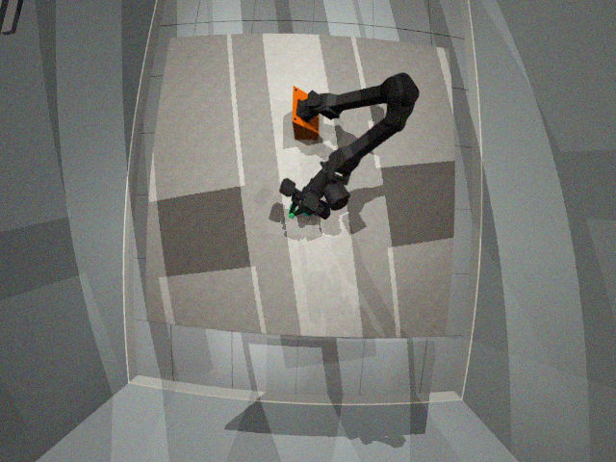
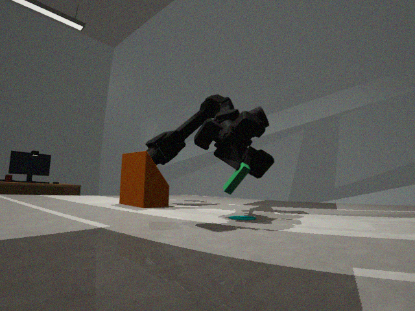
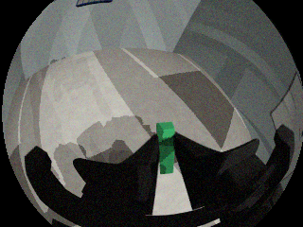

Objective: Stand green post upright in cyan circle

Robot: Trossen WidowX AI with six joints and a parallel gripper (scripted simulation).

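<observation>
Over on the left a monitor (image 2: 29,163) sits on a wooden desk, and nearer in stands the blocky orange pedestal (image 2: 142,179) that carries the matte black arm (image 2: 187,126). The gripper (image 2: 244,164) pinches one end of the green post (image 2: 236,178), a smooth square-sided bar hanging tilted in the air. It hangs above the flat cyan circle (image 2: 242,218) on the floor, not touching it.

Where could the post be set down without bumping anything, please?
The cyan circle lies bare on the floor, below the tilted green post clamped in the gripper. Nothing stands between the circle and the orange block. It is well clear of that block, at the arm's base.
</observation>
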